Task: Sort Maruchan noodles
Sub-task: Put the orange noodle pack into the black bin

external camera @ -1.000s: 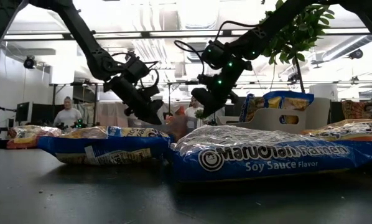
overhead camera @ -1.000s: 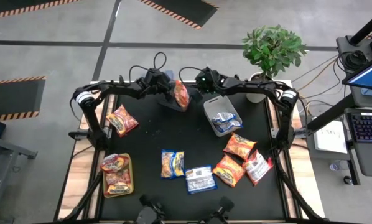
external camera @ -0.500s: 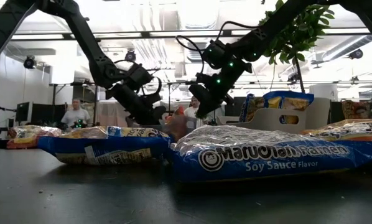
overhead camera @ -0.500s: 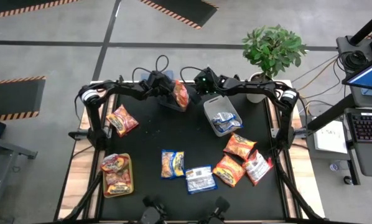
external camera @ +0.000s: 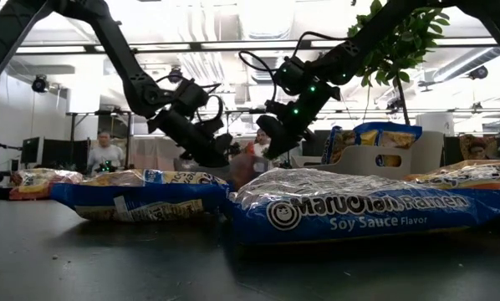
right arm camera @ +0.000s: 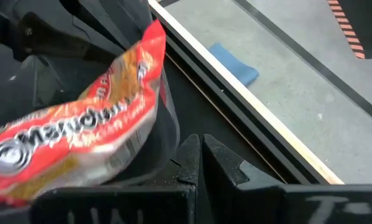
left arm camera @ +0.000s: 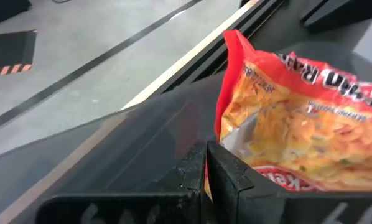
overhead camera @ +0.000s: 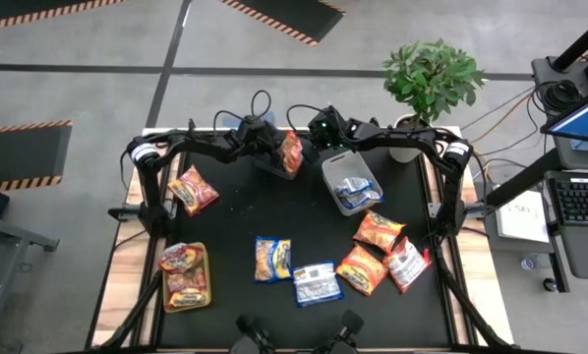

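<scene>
While both arms reach to the far middle of the worktop [overhead camera: 235, 211], I see the left gripper [overhead camera: 270, 149] pressed together, its fingers [left arm camera: 226, 177] pinching the edge of an orange-red noodle packet [overhead camera: 290, 152] that stands tilted in a dark grey bin [overhead camera: 269, 163]. My right gripper [overhead camera: 314, 138] sits just beside that same packet on its other side, fingers [right arm camera: 220, 163] closed flat against each other with nothing between them, near the bin's rim. A light grey bin [overhead camera: 351, 181] to the right holds blue packets [overhead camera: 354, 190]. On the near left, a yellow-green bin [overhead camera: 185, 276] carries red-and-white packets [overhead camera: 182, 260]. Loose on the worktop I count one orange packet at the left [overhead camera: 193, 189], a blue-and-yellow one in the middle [overhead camera: 272, 259], a blue soy sauce one [overhead camera: 317, 283] beside it, two orange ones [overhead camera: 378, 232] to the right and a red-and-white one [overhead camera: 408, 264] touching them. A potted plant [overhead camera: 430, 77] stands at the far right corner
</scene>
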You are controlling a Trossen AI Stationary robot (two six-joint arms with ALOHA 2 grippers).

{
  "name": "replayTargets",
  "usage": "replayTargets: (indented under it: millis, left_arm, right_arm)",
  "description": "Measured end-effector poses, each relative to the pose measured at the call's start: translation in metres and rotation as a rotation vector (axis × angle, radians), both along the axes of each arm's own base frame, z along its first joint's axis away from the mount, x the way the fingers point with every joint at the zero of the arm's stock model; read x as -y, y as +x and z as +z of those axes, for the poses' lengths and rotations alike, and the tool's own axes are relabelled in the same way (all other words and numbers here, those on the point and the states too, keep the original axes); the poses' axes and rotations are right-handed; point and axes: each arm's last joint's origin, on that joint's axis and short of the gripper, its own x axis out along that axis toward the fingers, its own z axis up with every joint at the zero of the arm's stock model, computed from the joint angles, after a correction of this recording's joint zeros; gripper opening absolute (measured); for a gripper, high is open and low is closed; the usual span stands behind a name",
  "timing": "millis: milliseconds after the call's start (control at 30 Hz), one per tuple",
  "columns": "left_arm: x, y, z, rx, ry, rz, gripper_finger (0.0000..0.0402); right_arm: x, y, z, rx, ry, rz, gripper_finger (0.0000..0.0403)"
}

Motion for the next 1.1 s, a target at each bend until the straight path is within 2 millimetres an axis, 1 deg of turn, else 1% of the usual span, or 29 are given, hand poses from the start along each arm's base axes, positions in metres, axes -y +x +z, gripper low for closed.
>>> replayTargets:
  millis: [167,333,533,633,733,867,933,1100]
  left_arm:
    - [0.008,0.008,0.002,0.02,0.011,-0.029,0.0]
    - [0.007,0.009,0.003,0.018,0.02,-0.009,0.0]
    - [0.004,0.004,0.001,-0.019,0.015,0.011,0.0]
    - [0.004,0.004,0.0,-0.022,0.018,0.009,0.0]
    - [0.004,0.004,0.001,-0.013,0.013,-0.011,0.0]
    - [0.006,0.006,0.001,0.005,-0.006,-0.098,0.0]
    - [0.007,0.006,0.001,0.016,-0.017,-0.13,0.0]
    - [0.007,0.006,0.001,0.015,-0.021,-0.129,0.0]
  right_arm:
    - [-0.001,0.0,0.0,0.008,0.012,0.019,0.0008]
    - [0.0,-0.002,0.001,-0.009,0.012,0.013,0.0008]
    - [-0.006,-0.016,0.018,-0.051,0.042,0.006,0.0008]
    - [-0.012,-0.021,0.022,-0.061,0.104,0.065,0.0008]
    - [-0.015,-0.02,0.019,-0.043,0.162,0.146,0.0008]
    - [-0.015,-0.018,0.008,-0.045,0.22,0.225,0.0008]
    - [-0.014,-0.017,0.005,-0.053,0.22,0.228,0.0008]
    - [-0.011,-0.019,0.006,-0.045,0.228,0.202,0.0008]
